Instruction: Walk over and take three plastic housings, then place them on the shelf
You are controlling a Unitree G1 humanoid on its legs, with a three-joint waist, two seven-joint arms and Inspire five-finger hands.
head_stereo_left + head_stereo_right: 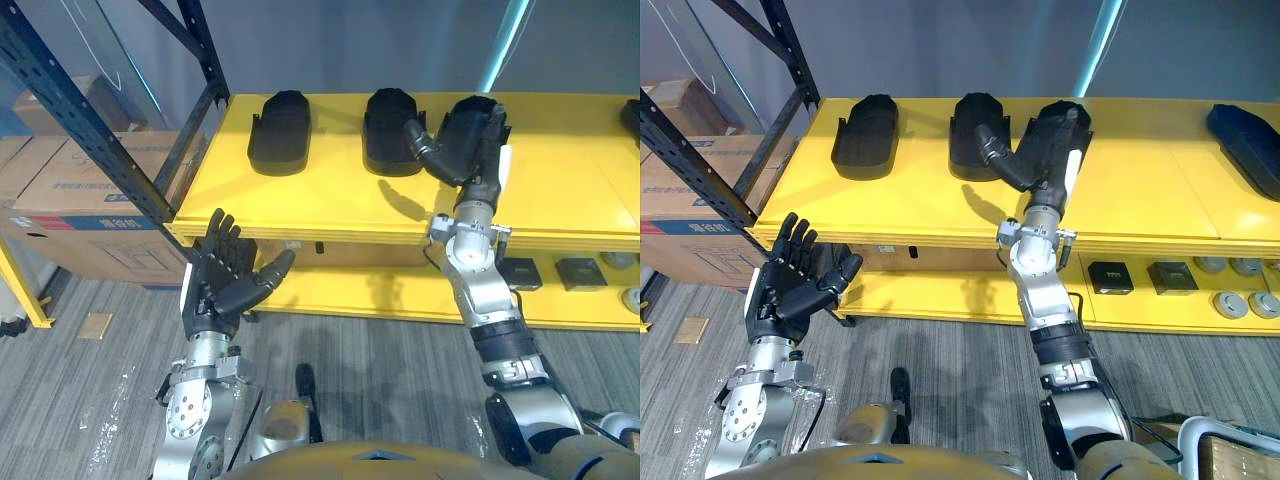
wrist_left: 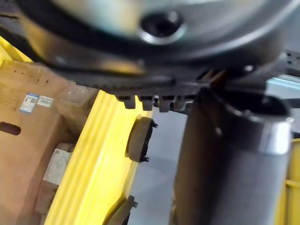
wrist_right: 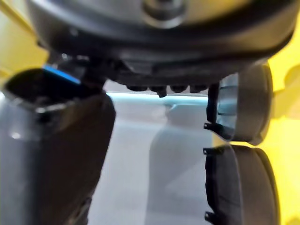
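Three black, rounded plastic housings lie in a row on the top board of the yellow shelf [image 1: 330, 205]: the left black housing [image 1: 280, 131], the middle black housing [image 1: 391, 130] and the right black housing [image 1: 458, 116], each a little apart from the next. The right hand [image 1: 482, 150] is over the right black housing, its fingers straight and pointing toward the back of the shelf, its thumb spread out toward the middle black housing. In the right wrist view only grey wall shows between thumb and fingers, so the hand grips nothing; whether its palm rests on the housing under it I cannot tell. The left hand [image 1: 225, 280] is held up in front of the shelf's left front corner, palm facing inward, fingers spread and straight, with nothing in it. A fourth black housing [image 1: 1245, 135] lies at the far right end of the same board, well apart from the row. On the lower yellow board sit small dark square parts [image 1: 1110, 275]. Brown cardboard boxes [image 1: 70, 190] stand to the left behind a dark blue steel rack upright [image 1: 90, 130], on grey carpet floor [image 1: 380, 350].
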